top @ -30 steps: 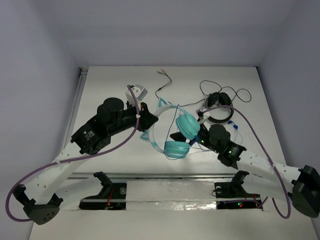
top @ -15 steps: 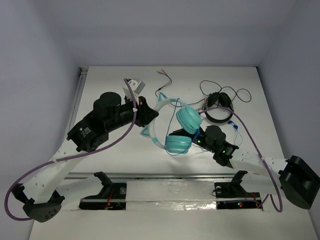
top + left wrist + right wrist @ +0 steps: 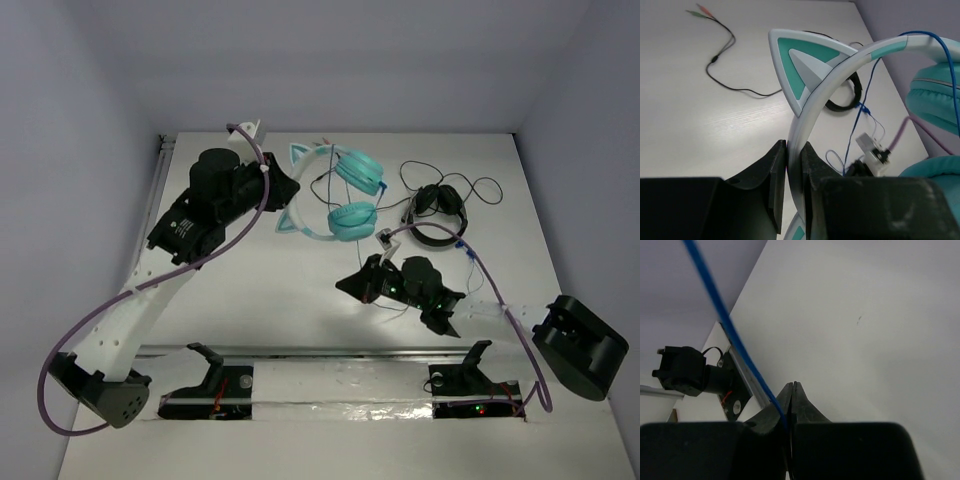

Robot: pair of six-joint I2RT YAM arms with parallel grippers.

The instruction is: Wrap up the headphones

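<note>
The teal headphones (image 3: 345, 198) hang off the table at the far middle, cat-ear points to the left. My left gripper (image 3: 283, 197) is shut on their pale headband (image 3: 812, 107), just below one cat ear (image 3: 801, 64). Both round ear cups (image 3: 936, 95) show at the right of the left wrist view. The thin blue cable (image 3: 866, 98) drops from the headband toward my right gripper (image 3: 350, 284). In the right wrist view the cable (image 3: 725, 320) runs down into the closed seam of that gripper (image 3: 793, 386), pinched between the fingers low over the table.
Black headphones (image 3: 440, 215) with a looping black cable lie at the far right. A thin black lead with coloured plugs (image 3: 328, 147) lies near the back edge. A metal rail (image 3: 330, 352) crosses the near side in front of the arm bases.
My left gripper has lifted the headphones and carried them toward the far side. My right gripper has closed on the blue cable and drawn back toward the near edge.
</note>
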